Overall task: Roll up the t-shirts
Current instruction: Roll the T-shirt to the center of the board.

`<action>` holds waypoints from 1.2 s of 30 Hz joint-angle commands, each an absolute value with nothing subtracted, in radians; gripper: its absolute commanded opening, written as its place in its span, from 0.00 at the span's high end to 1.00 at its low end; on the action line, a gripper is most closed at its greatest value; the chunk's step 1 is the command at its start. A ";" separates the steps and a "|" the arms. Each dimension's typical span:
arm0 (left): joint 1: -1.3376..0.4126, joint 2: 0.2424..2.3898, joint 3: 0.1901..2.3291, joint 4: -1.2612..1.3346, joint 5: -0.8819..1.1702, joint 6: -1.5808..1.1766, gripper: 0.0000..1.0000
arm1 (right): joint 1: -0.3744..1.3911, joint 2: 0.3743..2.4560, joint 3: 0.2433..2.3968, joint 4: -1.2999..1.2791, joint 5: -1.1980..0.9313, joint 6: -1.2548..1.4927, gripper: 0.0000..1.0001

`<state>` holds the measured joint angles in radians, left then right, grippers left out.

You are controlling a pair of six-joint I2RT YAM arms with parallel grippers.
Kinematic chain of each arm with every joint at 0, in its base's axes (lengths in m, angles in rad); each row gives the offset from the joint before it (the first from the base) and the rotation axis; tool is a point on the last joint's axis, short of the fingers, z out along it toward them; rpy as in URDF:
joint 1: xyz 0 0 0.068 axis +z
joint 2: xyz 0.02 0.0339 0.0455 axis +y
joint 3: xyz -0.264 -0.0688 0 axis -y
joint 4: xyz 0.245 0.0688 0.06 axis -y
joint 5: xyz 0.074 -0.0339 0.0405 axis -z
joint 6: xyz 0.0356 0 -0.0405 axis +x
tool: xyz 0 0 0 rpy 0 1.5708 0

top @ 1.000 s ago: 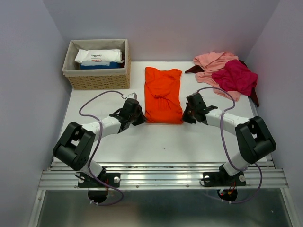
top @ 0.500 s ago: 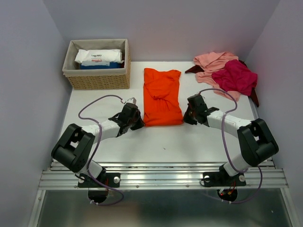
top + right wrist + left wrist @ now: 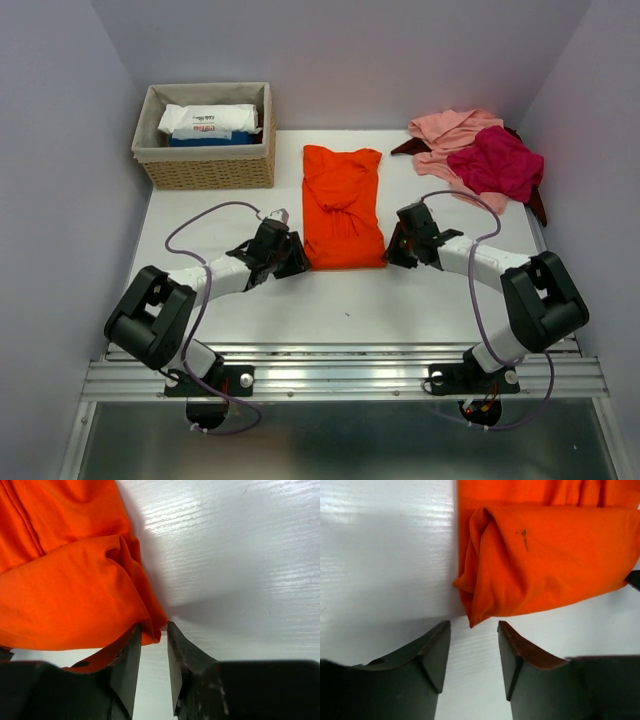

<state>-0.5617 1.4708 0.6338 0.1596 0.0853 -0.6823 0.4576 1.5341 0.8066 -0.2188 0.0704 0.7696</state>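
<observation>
A bright orange-red t-shirt (image 3: 343,205) lies folded into a long strip in the middle of the table, with its near end rolled over into a thick fold (image 3: 545,555). My left gripper (image 3: 293,260) sits low at the fold's near left corner. It is open (image 3: 473,625), with only bare table between its fingers and the cloth tip just ahead. My right gripper (image 3: 394,250) is at the near right corner, also open (image 3: 154,626). The orange corner (image 3: 152,630) hangs loosely at its fingertips. Salmon-pink (image 3: 450,130), magenta (image 3: 495,162) and dark maroon (image 3: 537,205) t-shirts lie heaped at the back right.
A wicker basket (image 3: 205,170) stands at the back left with white packets (image 3: 210,120) inside. Purple walls close in on the left, right and back. Cables loop over both forearms.
Both grippers were shut on the shirt's near corners and now stand open, so the cloth is released. The arms have shifted slightly toward the near edge.
</observation>
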 commanded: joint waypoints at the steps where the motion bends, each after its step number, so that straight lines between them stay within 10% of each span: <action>1: -0.560 1.364 0.649 0.079 0.088 -0.641 0.40 | 0.449 1.471 0.839 -0.232 0.095 0.739 0.61; 6: -0.560 1.282 0.706 0.011 0.034 -0.627 0.42 | 0.449 1.431 0.876 -0.259 0.135 0.749 0.58; 11: -0.560 1.313 0.764 0.055 0.063 -0.632 1.00 | 0.449 1.495 0.957 -0.250 0.097 0.742 0.73; 18: -0.561 1.495 0.827 0.141 0.071 -0.646 1.00 | 0.449 1.637 1.025 -0.212 0.028 0.729 0.94; 36: -0.531 1.589 0.834 0.104 0.017 -0.617 1.00 | 0.449 1.712 1.000 -0.219 0.104 0.712 0.93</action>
